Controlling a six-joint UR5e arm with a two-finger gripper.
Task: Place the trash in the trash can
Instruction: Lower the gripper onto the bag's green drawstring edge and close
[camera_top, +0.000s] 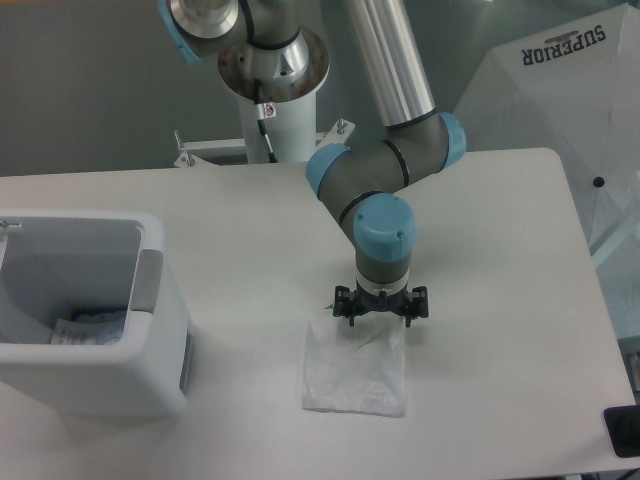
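- The sheet (355, 368) is thin, flat and limp; pinched only at its far edge it could slip out on the lift, or fold and drag across the table (500, 300); a weak or off-centre pinch on that edge would cause it.
- The bin (90, 320) stands well apart, to the sheet's left; a dangling sheet could catch on the bin's rim on the carry and fall outside; too low a carry would cause that.
- The gripper (380, 312) points straight down over the sheet's far edge, right where a sliver of the green strip (337, 302) shows beside its left finger; the rest of the sheet lies flat on the table, stretching toward the camera from under the fingers.
- The fingers are only set around the edge, not clamped on it.
- Some plastic wrap or a bag (90, 327) already appears to lie in the bin's bottom, a bluish-white crumple; so only the sheet is left.
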